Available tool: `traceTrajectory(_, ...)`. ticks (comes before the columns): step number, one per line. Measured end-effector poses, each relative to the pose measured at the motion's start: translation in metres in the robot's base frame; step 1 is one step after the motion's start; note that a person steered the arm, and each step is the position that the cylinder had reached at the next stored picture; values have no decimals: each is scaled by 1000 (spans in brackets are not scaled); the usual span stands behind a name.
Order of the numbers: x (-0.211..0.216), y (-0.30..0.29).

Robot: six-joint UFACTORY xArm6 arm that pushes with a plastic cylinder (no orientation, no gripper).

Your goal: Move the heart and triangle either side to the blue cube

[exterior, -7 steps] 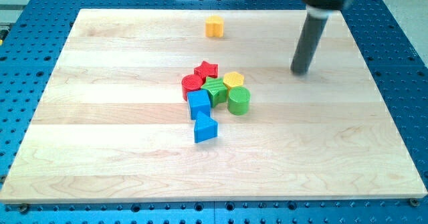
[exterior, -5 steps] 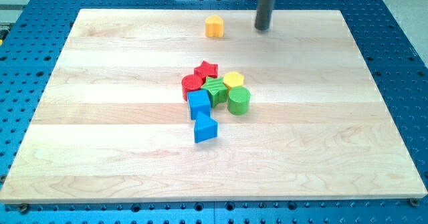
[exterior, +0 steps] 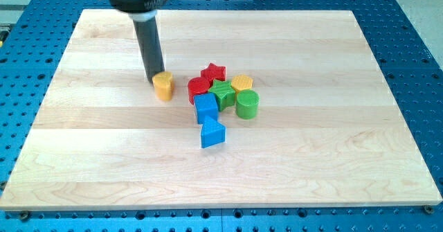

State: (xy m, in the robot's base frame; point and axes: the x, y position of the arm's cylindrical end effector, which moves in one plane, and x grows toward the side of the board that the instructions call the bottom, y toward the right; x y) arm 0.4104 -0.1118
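Observation:
The orange heart (exterior: 164,86) lies left of the cluster, a short gap from the red cylinder (exterior: 198,88). My tip (exterior: 153,78) touches the heart's upper-left edge. The blue cube (exterior: 205,108) sits at the cluster's lower left. The blue triangle (exterior: 212,133) lies just below the cube, touching or nearly touching it.
The cluster also holds a red star (exterior: 214,73), a green star (exterior: 223,93), a yellow hexagon (exterior: 241,84) and a green cylinder (exterior: 247,104). The wooden board (exterior: 90,163) lies on a blue perforated table.
My tip swept from the view's right across the top to the left. The orange heart moved from the board's top centre down and left, to beside the cluster.

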Motion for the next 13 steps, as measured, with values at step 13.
traceTrajectory(13,123,147)
